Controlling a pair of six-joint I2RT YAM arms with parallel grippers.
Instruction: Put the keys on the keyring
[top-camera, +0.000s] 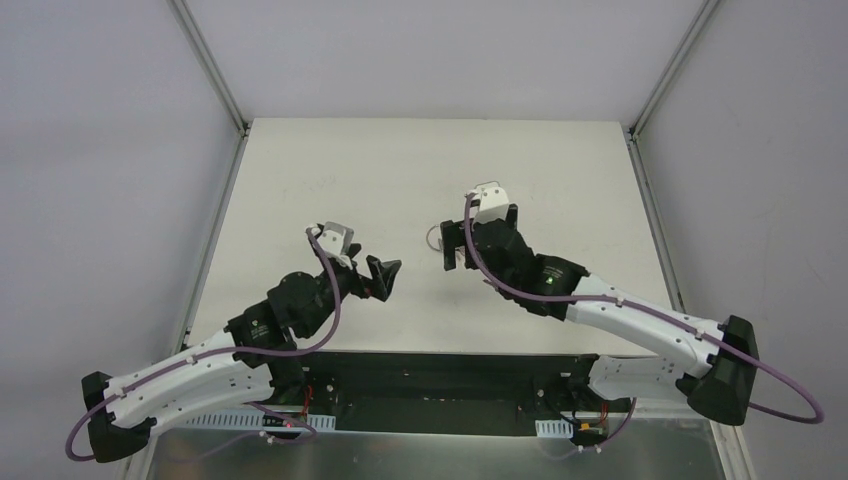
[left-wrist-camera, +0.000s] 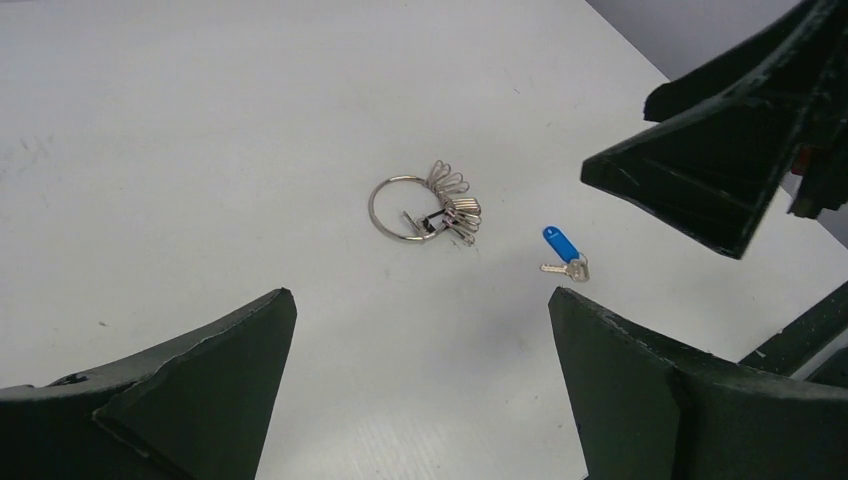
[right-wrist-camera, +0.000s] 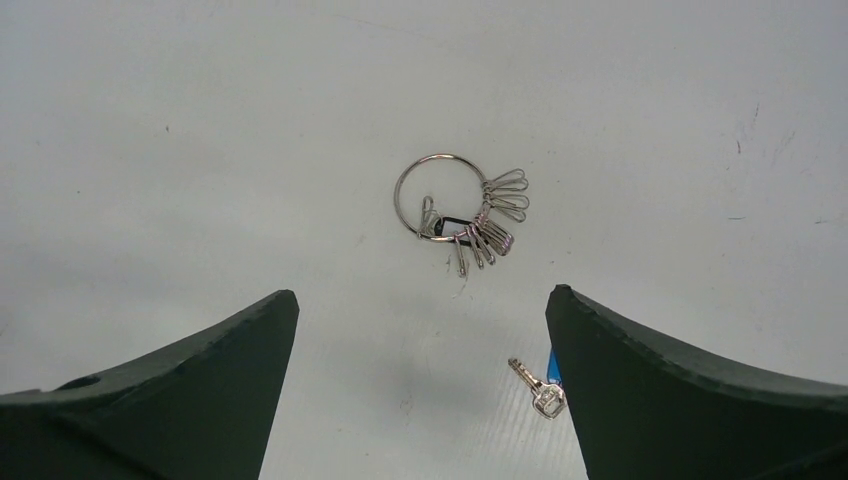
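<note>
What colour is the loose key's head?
Bright blue; the key shows best in the left wrist view.

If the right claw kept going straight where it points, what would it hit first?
Most likely the keyring lying on the table, centred ahead of the open right claw; the blue key sits off to the side. Depth is uncertain.

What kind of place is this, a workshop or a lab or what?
Probably a robotics lab test cell: a white table boxed in by plain grey panels, a left arm and right arm bolted at its near edge, with a keyring and blue key laid out.
</note>
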